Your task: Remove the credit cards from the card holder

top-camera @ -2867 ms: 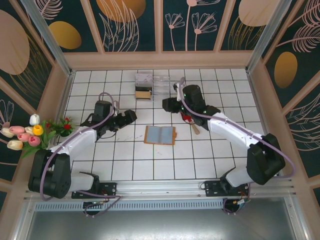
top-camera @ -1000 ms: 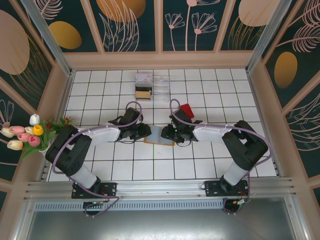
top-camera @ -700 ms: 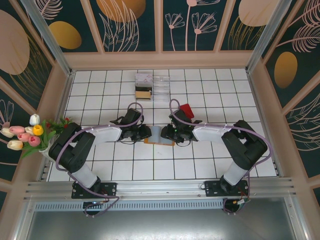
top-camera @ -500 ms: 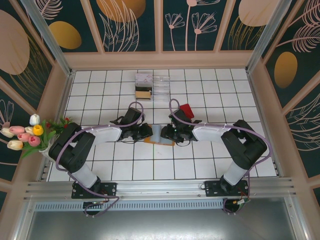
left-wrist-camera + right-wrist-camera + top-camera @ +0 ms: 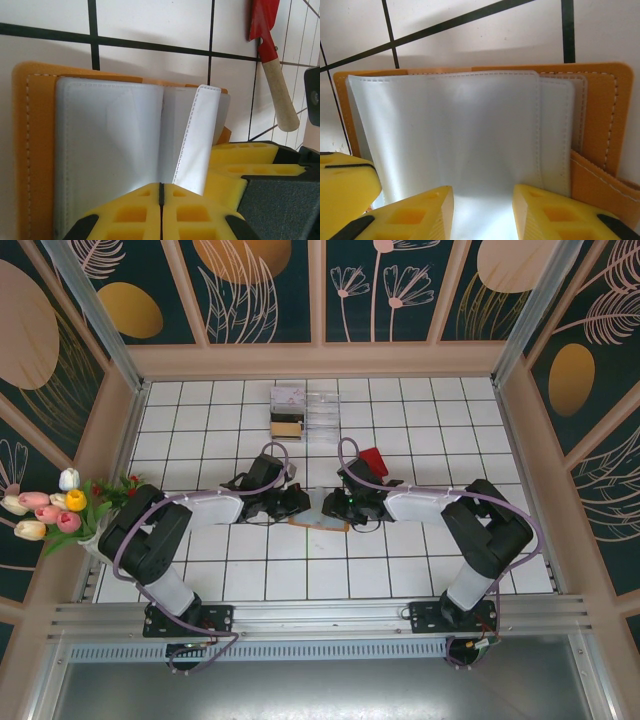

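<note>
Flat tan-orange card holder (image 5: 20,150) of matt, faintly grained leather-like stuff, pale stitching along the border; inside, smooth milky-clear plastic sleeves (image 5: 105,150) with a soft sheen and sewn seams. Alongside, spatula (image 5: 272,60) with glossy red blade and bare, matt pale wooden handle. Underneath, glossy white tiled surface (image 5: 150,20) with dark matt grout.

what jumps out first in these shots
The tan-orange card holder lies open mid-table, one of its pale plastic sleeves standing up tilted. Two yellow-fingered grippers crowd it: the left gripper shut at its edge, the right gripper with fingers apart around a sleeve. A red spatula with a wooden handle lies just apart from it.
</note>
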`<action>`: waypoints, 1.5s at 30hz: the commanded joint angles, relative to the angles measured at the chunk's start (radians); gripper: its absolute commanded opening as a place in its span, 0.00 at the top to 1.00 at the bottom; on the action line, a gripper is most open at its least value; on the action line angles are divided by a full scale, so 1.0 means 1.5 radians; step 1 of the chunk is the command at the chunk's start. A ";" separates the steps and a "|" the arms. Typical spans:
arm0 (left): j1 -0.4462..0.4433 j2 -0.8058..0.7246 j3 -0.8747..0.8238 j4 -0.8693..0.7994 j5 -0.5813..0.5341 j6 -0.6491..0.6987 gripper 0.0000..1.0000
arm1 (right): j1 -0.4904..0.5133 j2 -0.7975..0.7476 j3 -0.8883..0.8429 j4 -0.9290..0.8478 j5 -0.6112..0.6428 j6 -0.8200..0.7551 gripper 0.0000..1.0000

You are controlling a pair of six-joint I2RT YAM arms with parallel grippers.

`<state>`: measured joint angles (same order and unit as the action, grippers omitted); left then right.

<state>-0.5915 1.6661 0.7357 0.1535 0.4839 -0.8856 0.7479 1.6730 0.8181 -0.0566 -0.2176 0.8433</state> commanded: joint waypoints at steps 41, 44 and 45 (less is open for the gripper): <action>0.008 0.007 -0.026 -0.049 -0.065 -0.002 0.74 | -0.015 0.016 0.033 -0.065 0.014 -0.045 0.70; 0.008 -0.006 -0.045 -0.040 -0.066 -0.009 0.76 | -0.015 0.032 0.051 -0.061 0.008 -0.064 0.70; 0.008 -0.012 -0.049 -0.041 -0.069 -0.009 0.76 | -0.015 0.038 0.058 -0.064 0.009 -0.070 0.70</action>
<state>-0.5789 1.6550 0.7006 0.0971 0.3626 -0.8810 0.7158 1.6844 0.8715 -0.1581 -0.1741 0.7769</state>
